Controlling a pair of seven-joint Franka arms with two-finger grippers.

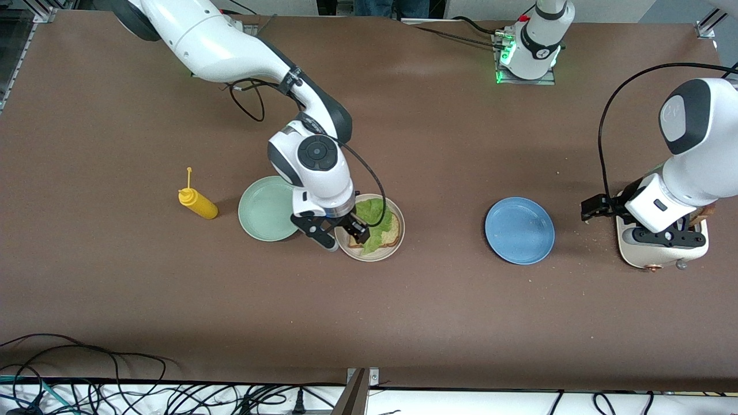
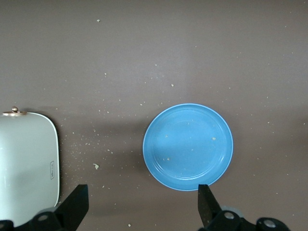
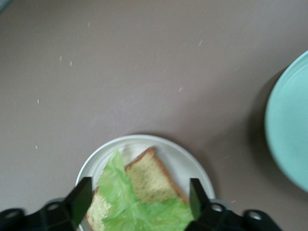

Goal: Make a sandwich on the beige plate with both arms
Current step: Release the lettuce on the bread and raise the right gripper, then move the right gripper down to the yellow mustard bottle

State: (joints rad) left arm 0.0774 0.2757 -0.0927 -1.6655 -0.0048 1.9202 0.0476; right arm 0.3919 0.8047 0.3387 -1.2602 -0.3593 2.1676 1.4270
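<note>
Right gripper (image 1: 338,229), black and two-fingered, hangs low over the round off-white beige plate (image 1: 399,221) with its fingers spread wide and nothing between them. Directly under it I see one square tan bread slice with a brown crust (image 1: 390,236) lying on that plate, and a ruffled green lettuce leaf (image 1: 373,222) draped across the slice. In the right wrist view the leaf (image 3: 139,207) covers much of the bread (image 3: 149,177), and the plate's rim (image 3: 192,159) shows around both. Just beside the gripper, toward the right arm's end of the table, sits the round mint green plate (image 1: 265,208), with a clear gap between it and the beige one. Farther that way a yellow squeeze bottle (image 1: 198,202) stands upright.

Left gripper (image 1: 669,235) hovers over the cream-coloured toaster (image 1: 660,253) at the left arm's end, fingers wide apart and empty in its wrist view (image 2: 142,207). Near it, toward the sandwich, rests the round blue plate (image 1: 519,230), with crumbs (image 2: 96,166) scattered on the brown table (image 1: 438,323).
</note>
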